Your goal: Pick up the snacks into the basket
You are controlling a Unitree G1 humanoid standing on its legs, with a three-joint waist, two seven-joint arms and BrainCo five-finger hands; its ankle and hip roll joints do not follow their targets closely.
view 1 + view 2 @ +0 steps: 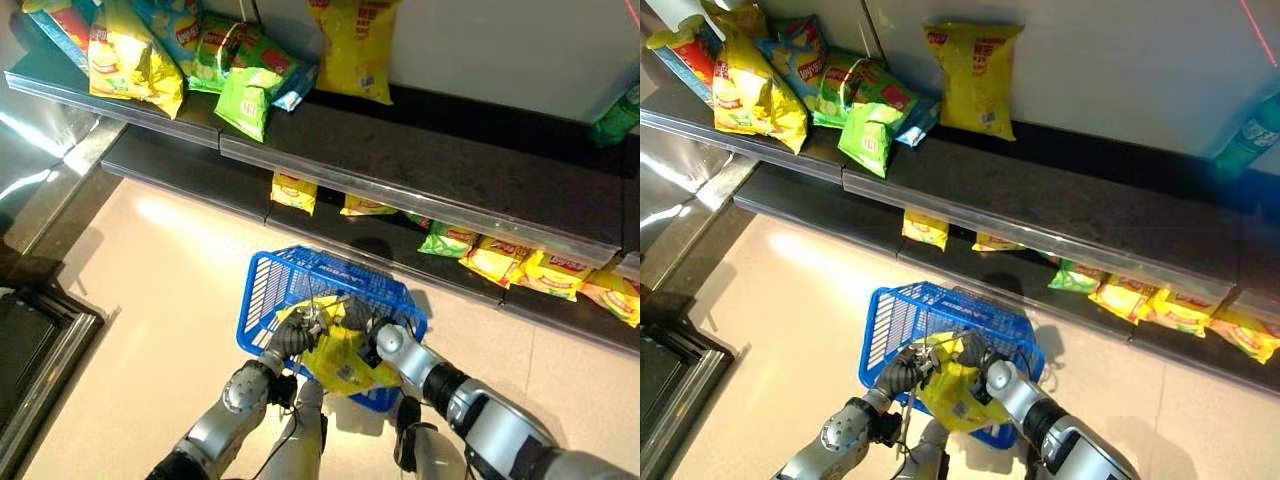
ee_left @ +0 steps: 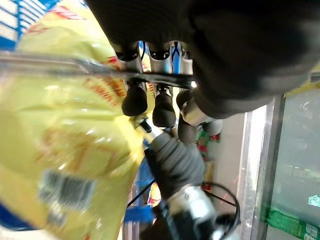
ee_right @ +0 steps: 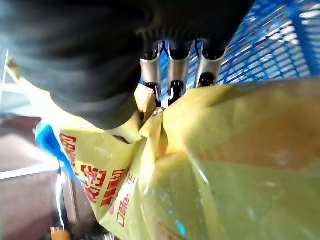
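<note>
A blue wire basket (image 1: 300, 272) hangs low in front of the shelves. My left hand (image 1: 300, 335) is shut on its thin metal handle (image 2: 65, 65), with the fingers (image 2: 135, 97) curled over the bar. My right hand (image 1: 372, 335) reaches in from the right and is shut on a large yellow snack bag (image 1: 345, 365). That bag lies across the basket's near side, partly inside it. In the right wrist view the fingers (image 3: 172, 75) pinch the crumpled top of the yellow bag (image 3: 225, 165), with blue basket mesh (image 3: 280, 45) behind.
The upper shelf (image 1: 450, 170) carries yellow and green snack bags (image 1: 130, 60) at the left and an upright yellow bag (image 1: 355, 45). Several small bags (image 1: 540, 265) lie on the lower shelf. A green bottle (image 1: 620, 115) stands at the far right. A dark metal frame (image 1: 40, 340) is at the left.
</note>
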